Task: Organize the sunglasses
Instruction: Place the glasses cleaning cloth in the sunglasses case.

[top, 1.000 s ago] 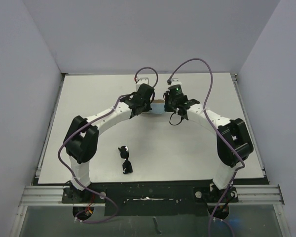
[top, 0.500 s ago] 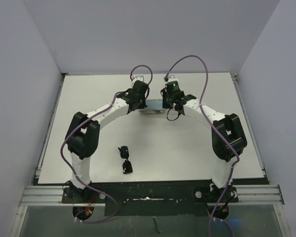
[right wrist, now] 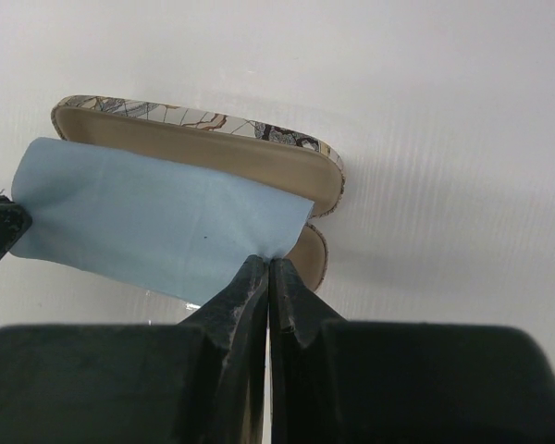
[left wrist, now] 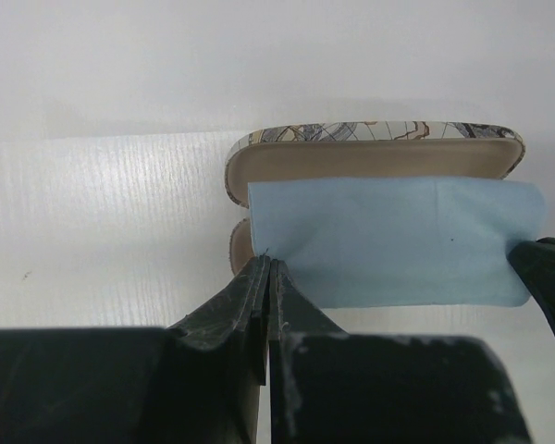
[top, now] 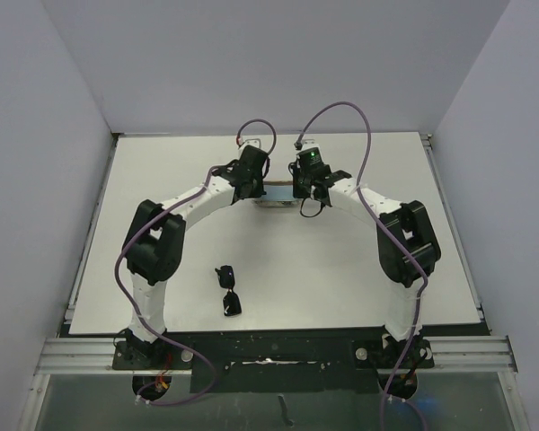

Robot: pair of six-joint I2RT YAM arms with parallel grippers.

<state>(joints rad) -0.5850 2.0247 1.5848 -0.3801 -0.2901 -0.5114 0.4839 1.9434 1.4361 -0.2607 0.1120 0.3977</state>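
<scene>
Left wrist view shows the left gripper [left wrist: 268, 263] pinching one corner of the blue cloth [left wrist: 398, 240]. The right gripper [right wrist: 270, 263] pinches the opposite corner, stretching it flat over the open case [left wrist: 370, 157], probably to line it. The sunglasses [top: 228, 289] lie near the surface's [top: 341, 269] near edge, well apart.

Light blue cloth [left wrist: 398, 240], beige patterned case [left wrist: 370, 157], black sunglasses [top: 228, 290]
</scene>
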